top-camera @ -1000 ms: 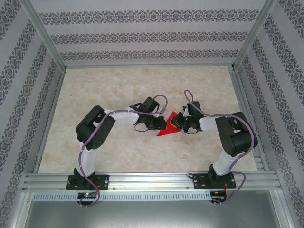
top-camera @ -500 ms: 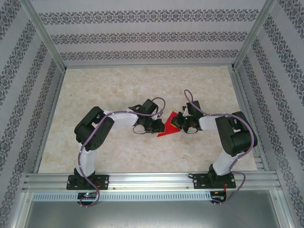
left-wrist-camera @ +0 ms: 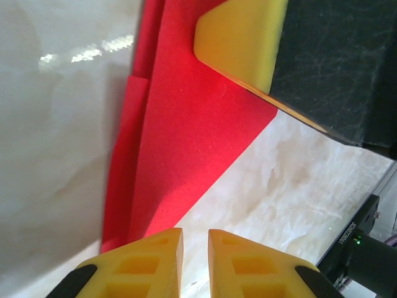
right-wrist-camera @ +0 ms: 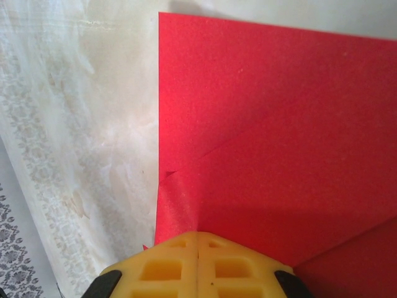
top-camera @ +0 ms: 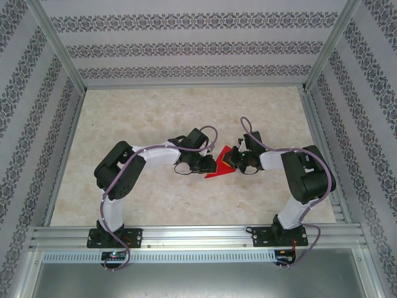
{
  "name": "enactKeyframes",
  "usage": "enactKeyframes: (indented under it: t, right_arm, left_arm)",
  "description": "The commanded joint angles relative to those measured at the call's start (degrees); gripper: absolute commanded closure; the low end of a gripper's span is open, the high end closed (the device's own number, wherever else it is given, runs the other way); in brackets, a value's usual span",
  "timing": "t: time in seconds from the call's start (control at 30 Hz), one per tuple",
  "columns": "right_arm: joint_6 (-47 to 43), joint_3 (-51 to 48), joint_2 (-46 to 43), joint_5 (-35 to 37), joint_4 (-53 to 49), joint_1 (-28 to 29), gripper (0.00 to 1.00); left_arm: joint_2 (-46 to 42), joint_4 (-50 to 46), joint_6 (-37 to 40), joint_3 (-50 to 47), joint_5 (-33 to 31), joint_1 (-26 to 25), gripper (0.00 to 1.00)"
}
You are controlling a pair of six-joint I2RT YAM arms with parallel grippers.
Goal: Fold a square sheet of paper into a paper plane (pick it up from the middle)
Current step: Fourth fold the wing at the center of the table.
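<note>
Red square paper sheet (right-wrist-camera: 279, 124) is being pinned mid-frame by the closed right gripper (right-wrist-camera: 197, 239); the left gripper (left-wrist-camera: 195, 242) is being held slightly open at its edge.

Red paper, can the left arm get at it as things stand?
Probably yes: the left gripper sits right at the edge of the red paper, jaws slightly apart, with nothing in the way. The right gripper, shut, is on another part.

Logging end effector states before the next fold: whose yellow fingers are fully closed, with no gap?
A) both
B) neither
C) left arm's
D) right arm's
D: the right end effector has its tips pressed together at the folded bright red paper sheet, while the left end effector shows a narrow gap.
</note>
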Motion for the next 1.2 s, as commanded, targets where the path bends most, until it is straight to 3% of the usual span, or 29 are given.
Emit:
enactKeyframes:
  t: [0.0,0.8,1.03,1.17]
  right_arm:
    - [-1.4,-1.34,3.5,6.34,-5.64,-0.59,0.98]
    - [-2.09,-0.77,4.79,7.53,-8.01,-0.62,0.98]
    - [-2.43,-0.42,5.51,8.47,-9.81,-0.64,0.98]
    - [-2.43,-0.4,5.61,8.53,-10.18,-0.69,0.98]
  left_arm:
    - [-0.59,0.92,-1.06,-0.09,0.94,-1.25,0.8]
    - [1.29,-6.17,2.31,-0.87,-9.26,-1.08,0.82]
    - [1.31,-2.78,1.0,-3.74,-7.53,-0.22,0.84]
    - [0.46,3.32,-1.05,-6.41,-3.09,1.01,0.86]
